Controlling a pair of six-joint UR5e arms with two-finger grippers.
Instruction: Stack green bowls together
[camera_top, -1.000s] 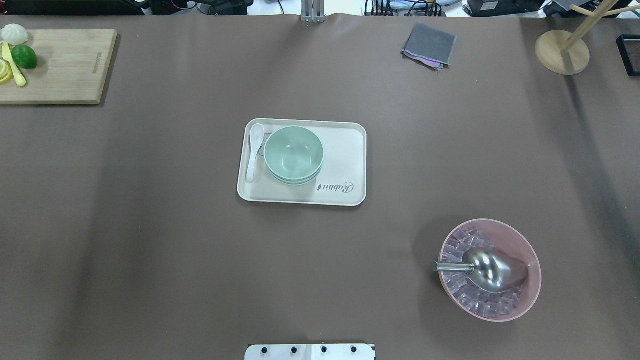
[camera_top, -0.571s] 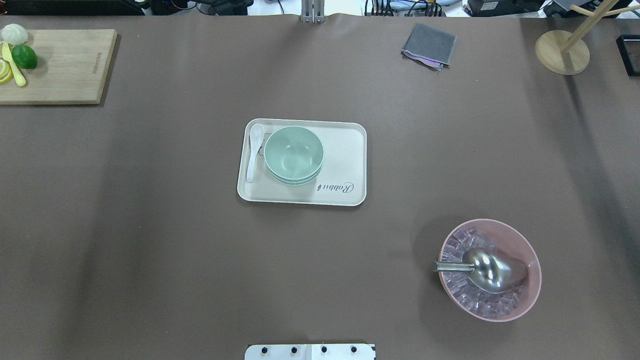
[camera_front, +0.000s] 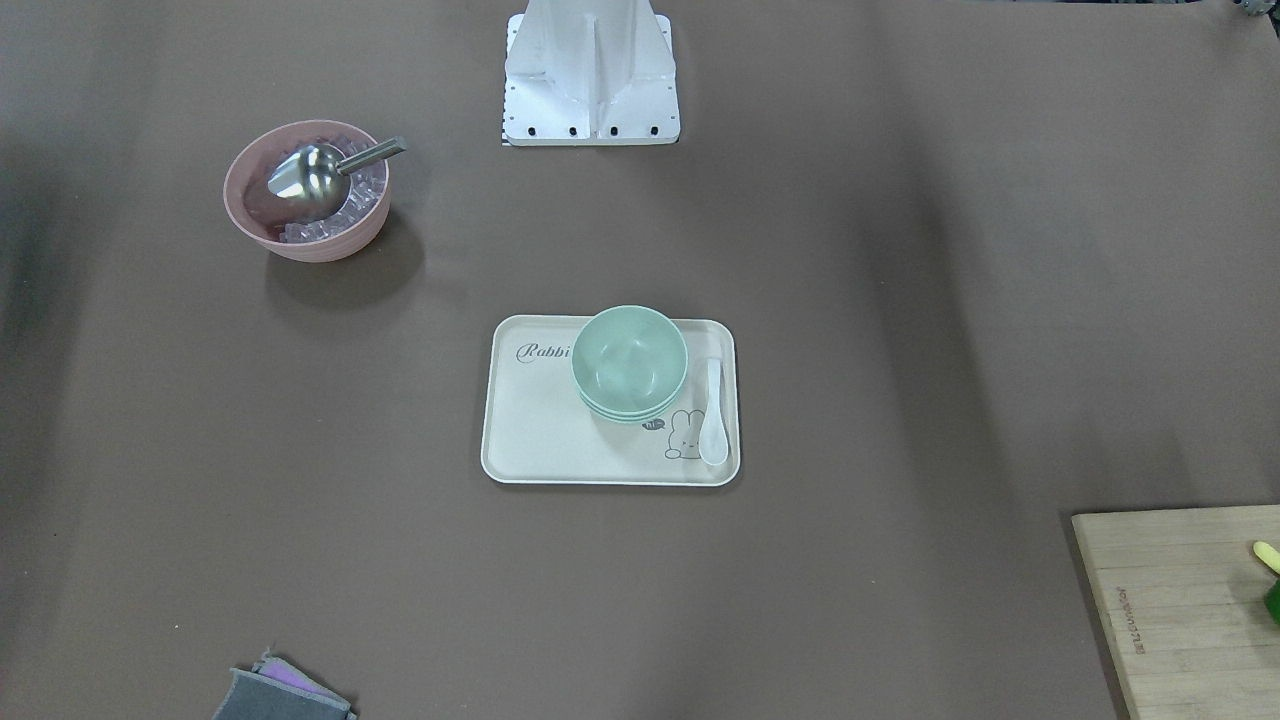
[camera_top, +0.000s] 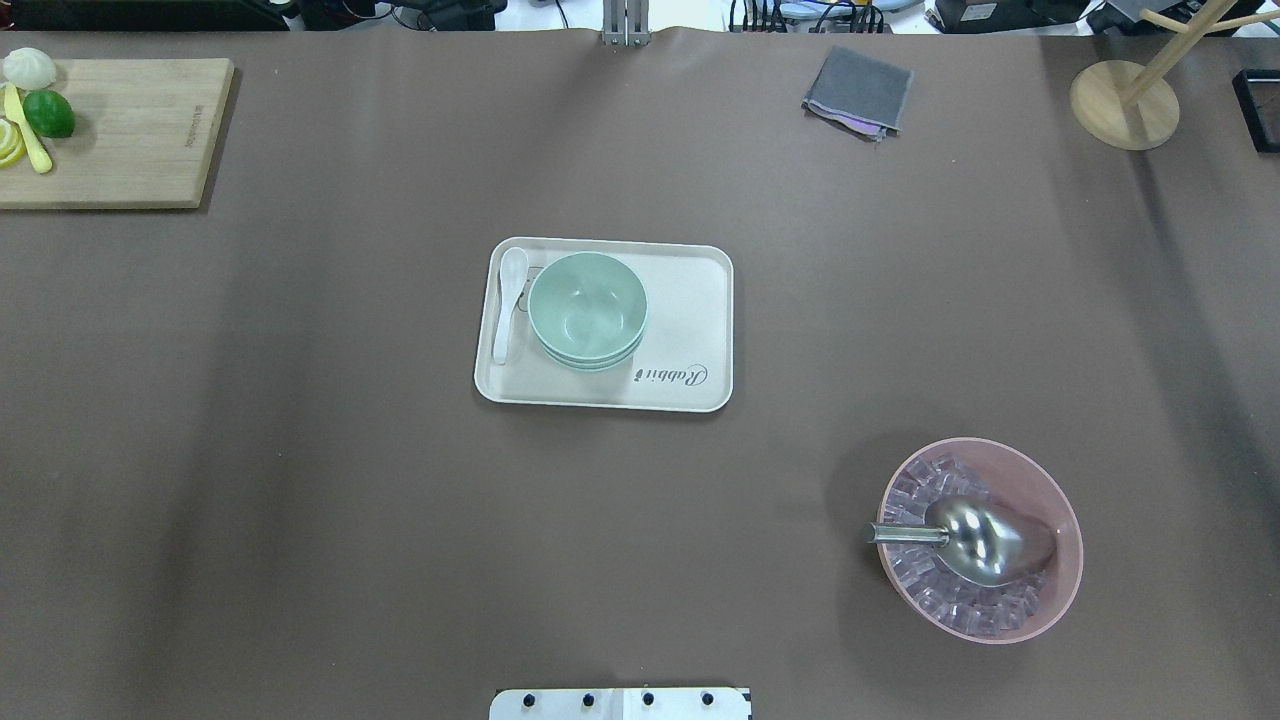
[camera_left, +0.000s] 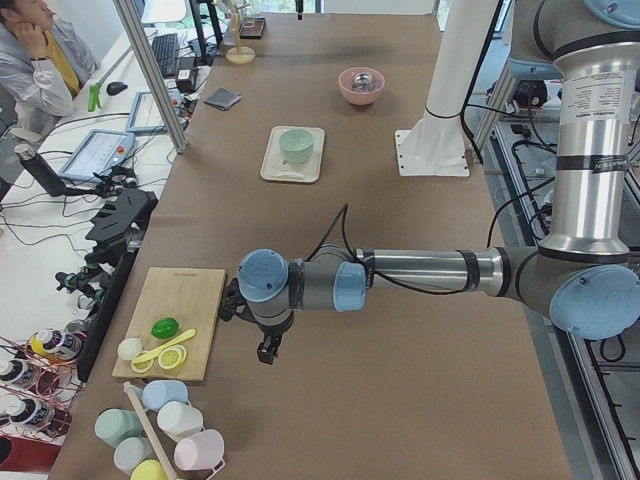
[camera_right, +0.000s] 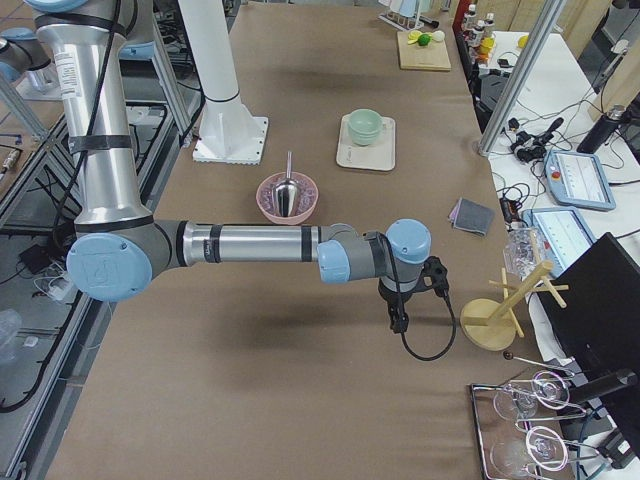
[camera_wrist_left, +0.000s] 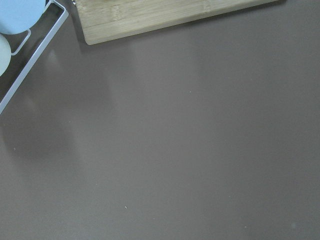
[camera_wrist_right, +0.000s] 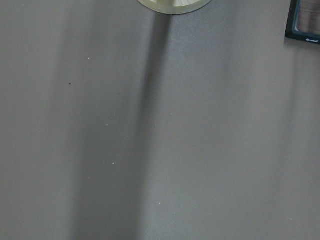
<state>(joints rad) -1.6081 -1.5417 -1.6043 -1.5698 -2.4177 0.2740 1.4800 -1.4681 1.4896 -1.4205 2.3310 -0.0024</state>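
Note:
The pale mint-green bowls (camera_top: 587, 310) sit nested in one stack on the left part of a cream tray (camera_top: 690, 330), next to a white spoon (camera_top: 509, 300). The stack also shows in the front view (camera_front: 629, 362). Neither gripper shows in the overhead or front view. My left gripper (camera_left: 266, 352) hangs over the table by the cutting board, far from the bowls; I cannot tell whether it is open or shut. My right gripper (camera_right: 398, 322) hangs near the wooden stand, also far away; I cannot tell its state. No fingers show in either wrist view.
A pink bowl (camera_top: 1040, 480) with ice cubes and a metal scoop (camera_top: 975, 538) stands front right. A cutting board (camera_top: 130, 130) with lime and lemon lies back left. A grey cloth (camera_top: 858, 90) and a wooden stand (camera_top: 1124, 104) are at the back right.

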